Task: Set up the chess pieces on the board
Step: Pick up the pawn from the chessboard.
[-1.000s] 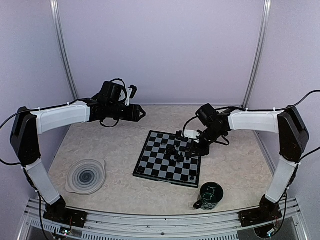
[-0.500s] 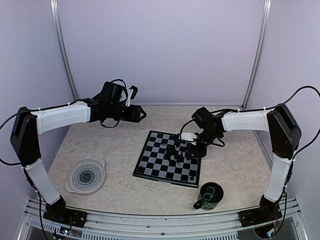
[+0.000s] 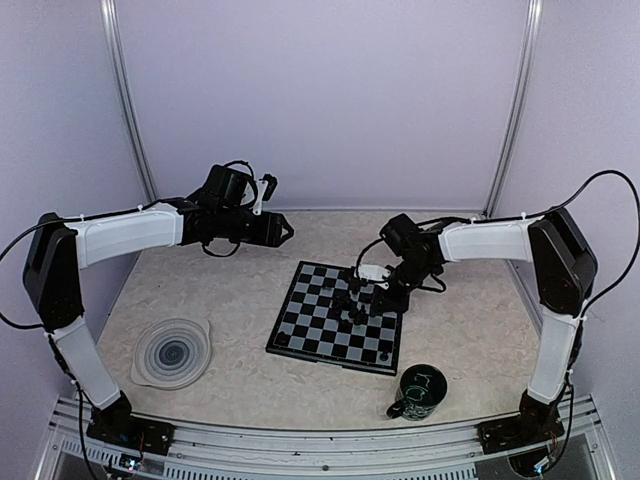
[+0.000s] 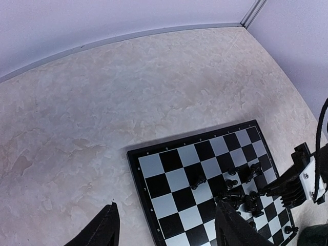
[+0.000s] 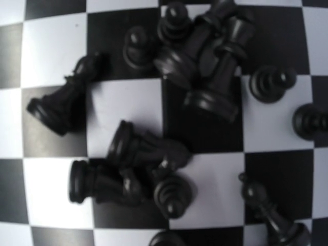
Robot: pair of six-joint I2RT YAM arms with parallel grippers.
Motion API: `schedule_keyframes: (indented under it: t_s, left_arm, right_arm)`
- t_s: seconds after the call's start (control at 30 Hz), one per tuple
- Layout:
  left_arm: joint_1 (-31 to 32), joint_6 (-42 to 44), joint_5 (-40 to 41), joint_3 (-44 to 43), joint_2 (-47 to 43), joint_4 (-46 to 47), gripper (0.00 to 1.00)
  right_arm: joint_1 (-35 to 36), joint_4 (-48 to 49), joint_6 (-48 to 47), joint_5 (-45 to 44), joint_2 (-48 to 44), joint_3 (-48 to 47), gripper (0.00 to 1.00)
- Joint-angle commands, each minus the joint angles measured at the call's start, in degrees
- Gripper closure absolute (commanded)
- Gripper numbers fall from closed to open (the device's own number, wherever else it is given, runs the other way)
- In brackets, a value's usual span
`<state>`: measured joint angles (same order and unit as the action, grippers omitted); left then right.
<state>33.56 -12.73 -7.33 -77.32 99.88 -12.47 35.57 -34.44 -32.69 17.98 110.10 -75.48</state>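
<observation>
The right tool (image 3: 377,288) is down in the heap of chess pieces (image 3: 358,303) on the far right part of the board (image 3: 305,322), its fingers drawn together. None of the views shows whether a piece is pinched between them. Seen close from the right wrist, the black figurines lie jumbled across a few squares, many tipped on their sides and several stacked against one another, with a few apart at the edges of the heap. The rest of the board is largely bare.

The left tool (image 4: 166,230) hangs above the tabletop (image 3: 220,300) beyond the board's far left corner, fingers apart and holding nothing. A dark green mug (image 3: 418,392) stands just off the board's near right corner, and a grey plate (image 3: 172,352) sits well to its left.

The step in hand appears to be drawing a single piece out of the pile, with the set-up barely begun. If a piece is caught, the next move calls for a clean straight lift so the leaning neighbours are not dragged or scattered. The piece would then need carrying to an edge row and setting down upright, centred in one square.
</observation>
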Motion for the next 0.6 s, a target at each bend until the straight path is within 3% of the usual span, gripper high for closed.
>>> schedule_keyframes:
  t_s: [0.0, 0.33, 0.57]
  left_arm:
    - [0.45, 0.6, -0.51, -2.03, 0.54, -0.18, 0.36]
    - [0.45, 0.51, -0.88, -2.12, 0.54, -0.23, 0.35]
    - [0.85, 0.51, -0.85, -2.09, 0.5, -0.24, 0.33]
  right_arm:
    - [-0.33, -1.53, -1.0, 0.71, -3.89, 2.53, 0.96]
    - [-0.24, -0.39, -4.34, 4.48, -14.51, 13.85, 0.94]
    - [0.43, -0.95, -5.01, 6.12, -14.82, 16.54, 0.93]
